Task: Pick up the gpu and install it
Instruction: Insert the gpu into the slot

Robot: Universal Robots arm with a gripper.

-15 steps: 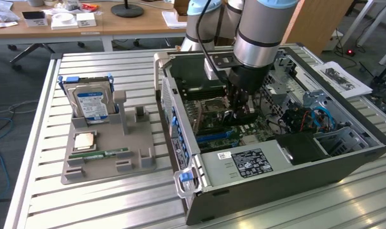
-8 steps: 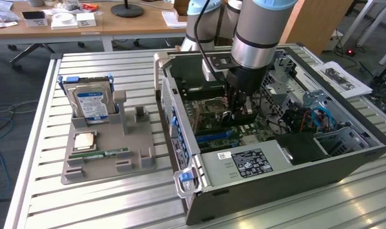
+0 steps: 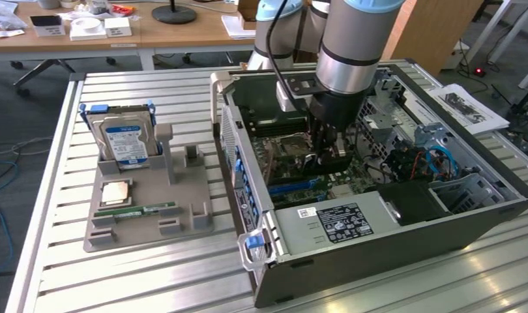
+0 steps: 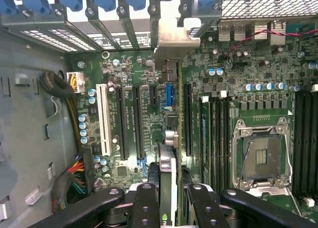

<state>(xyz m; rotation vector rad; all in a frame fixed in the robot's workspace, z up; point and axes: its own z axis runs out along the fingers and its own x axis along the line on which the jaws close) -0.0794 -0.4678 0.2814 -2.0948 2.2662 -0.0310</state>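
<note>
Fingers: the gripper (image 4: 169,208) is deep in the open case. Its black fingers (image 4: 145,205) are drawn in narrow and clamp the gpu from both sides.
Gpu: the gpu (image 4: 169,163) is held edge-on between the fingers, a thin flat dark card with a silvery edge. It stands upright over the board and runs toward the back of the case.
Bracket: the card's bent, bright metal bracket (image 4: 171,37) sits at the row of rear openings with blue clips.
Done: by my reading the pick-up is finished, and the card is inside the case, lined up with the slot row.
Left: I cannot tell whether the card's edge is pressed home in a slot. With the fingers on it, the install does not look complete.
Slots: long black plastic slots (image 4: 121,123) and one white slot (image 4: 104,118) lie just beside the card, parallel to it.
Board: the board (image 4: 149,138) is green and matt, studded with small round capacitors.
Socket: the socket (image 4: 261,156) is a square metal frame, well apart from the card.
Case: the case (image 3: 360,261) has grey sheet-steel walls, perforated in places.
Tray: the tray (image 3: 142,231) is grey moulded plastic and sits beside the case.
Drive: the boxy silver drive (image 3: 125,140) stands upright in the tray.
Stick: the narrow green stick (image 3: 146,210) lies flat in the tray.
Surface: the surface (image 3: 116,287) is ribbed aluminium slats, shiny.
</note>
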